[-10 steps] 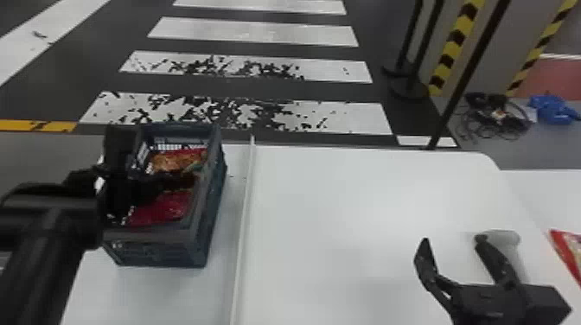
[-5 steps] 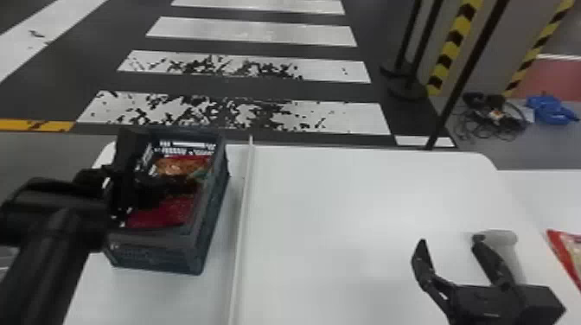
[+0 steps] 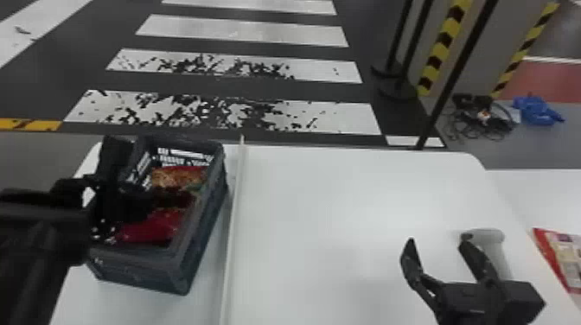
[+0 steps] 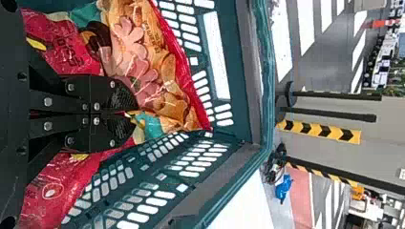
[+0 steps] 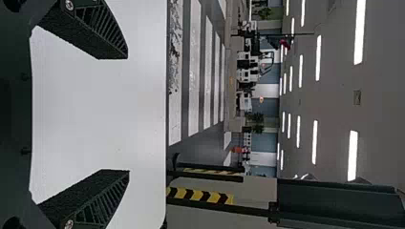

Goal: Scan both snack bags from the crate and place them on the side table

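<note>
Right gripper (image 3: 437, 242) lower right, jaws spread wide, nothing in 'em. Grey scanner (image 3: 489, 237) just behind. Red-edged packet (image 3: 557, 259) at right edge. Left gripper (image 3: 186, 199) in crate (image 3: 138, 263), left side, fingers together by snack bags (image 3: 151, 227), can't tell if any's pinched. Striped floor (image 3: 242, 32) up top.

Large indoor hall, workshop or test-floor type; exact use can't be told. Head view, top centre: broad white crossing stripes (image 3: 242, 32) on dark floor (image 3: 216, 86), road-style, paint badly flaked. Upper right: yellow-and-black hazard tape (image 3: 445, 39) and slim black posts (image 3: 456, 73), heap of cables (image 3: 480, 119) on grey flooring beyond. Right wrist view: wide pale ceiling (image 5: 382, 95), rows of strip lights (image 5: 353, 155); far off, green plants (image 5: 257, 123).
</note>
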Robot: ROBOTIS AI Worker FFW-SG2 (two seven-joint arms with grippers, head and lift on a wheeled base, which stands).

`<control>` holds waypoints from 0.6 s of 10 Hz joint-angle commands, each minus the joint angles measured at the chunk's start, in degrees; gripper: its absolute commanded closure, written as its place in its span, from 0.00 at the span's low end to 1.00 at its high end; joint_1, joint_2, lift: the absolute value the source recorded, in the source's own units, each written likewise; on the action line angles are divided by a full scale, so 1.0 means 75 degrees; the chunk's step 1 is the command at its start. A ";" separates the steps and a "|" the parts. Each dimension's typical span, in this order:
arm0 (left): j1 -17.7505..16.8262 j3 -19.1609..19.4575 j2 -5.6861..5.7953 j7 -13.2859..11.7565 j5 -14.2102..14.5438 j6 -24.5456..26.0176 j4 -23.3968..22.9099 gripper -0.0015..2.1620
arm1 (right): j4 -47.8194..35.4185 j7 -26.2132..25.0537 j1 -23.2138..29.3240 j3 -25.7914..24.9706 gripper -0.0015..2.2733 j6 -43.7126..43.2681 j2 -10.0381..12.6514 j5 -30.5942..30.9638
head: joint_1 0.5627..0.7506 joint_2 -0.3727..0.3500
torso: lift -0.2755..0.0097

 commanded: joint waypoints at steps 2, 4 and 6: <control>-0.0062 0.0648 0.0002 -0.0394 0.0501 0.0470 -0.0194 0.99 | 0.0099 0.0000 -0.0060 0.0011 0.03 0.0000 0.0007 0.0022 | 0.70 0.41 | 0.62; -0.0050 0.0918 0.0014 -0.0405 0.1029 0.0752 -0.0311 0.99 | 0.0111 0.0000 -0.0084 0.0011 0.03 0.0047 0.0007 0.0045 | 0.70 0.43 | 0.62; -0.0038 0.1164 0.0014 -0.0394 0.1720 0.1010 -0.0451 0.99 | 0.0099 0.0000 -0.0095 0.0011 0.03 0.0164 0.0007 0.0057 | 0.70 0.44 | 0.62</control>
